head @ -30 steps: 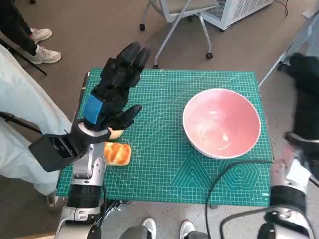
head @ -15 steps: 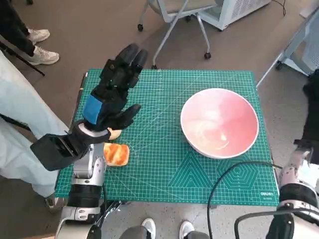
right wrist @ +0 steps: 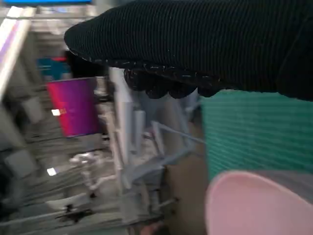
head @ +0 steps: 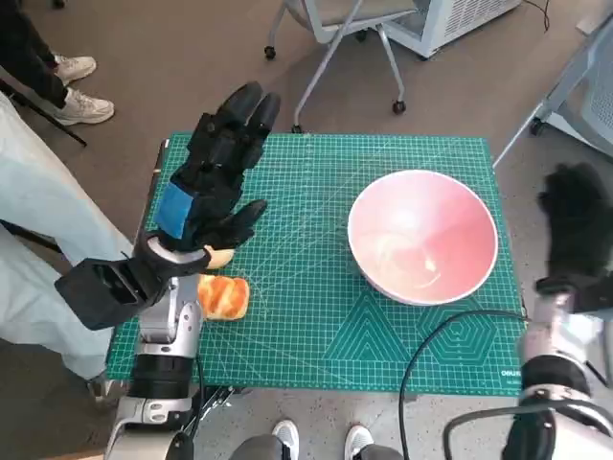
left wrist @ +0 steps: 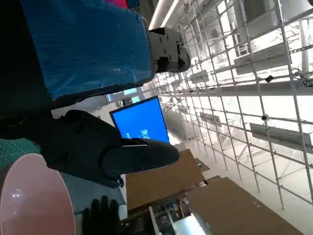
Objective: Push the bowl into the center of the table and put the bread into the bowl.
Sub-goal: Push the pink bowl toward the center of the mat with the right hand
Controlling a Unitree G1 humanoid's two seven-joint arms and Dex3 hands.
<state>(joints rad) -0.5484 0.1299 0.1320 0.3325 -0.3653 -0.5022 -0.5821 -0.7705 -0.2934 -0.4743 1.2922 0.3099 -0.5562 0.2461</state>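
Observation:
A big pink bowl (head: 422,236) stands on the right half of the green cutting mat (head: 316,192); its rim shows in the left wrist view (left wrist: 34,196) and the right wrist view (right wrist: 254,205). The bread (head: 222,296), a golden bun, lies near the mat's front left corner. My left hand (head: 215,171) hovers above the mat's left side, fingers spread, holding nothing; the bread lies just below its wrist. My gloved right hand (head: 578,235) is raised off the table's right edge, beside the bowl and apart from it, empty.
A wheeled chair (head: 335,38) stands beyond the table's far edge. A person in pale trousers (head: 38,230) stands close at the left, another person's shoes (head: 81,101) behind. A black cable (head: 431,340) loops over the mat's front right.
My right hand has moved lower and now is beside the bowl's right side. The left hand, bowl and bread stay put.

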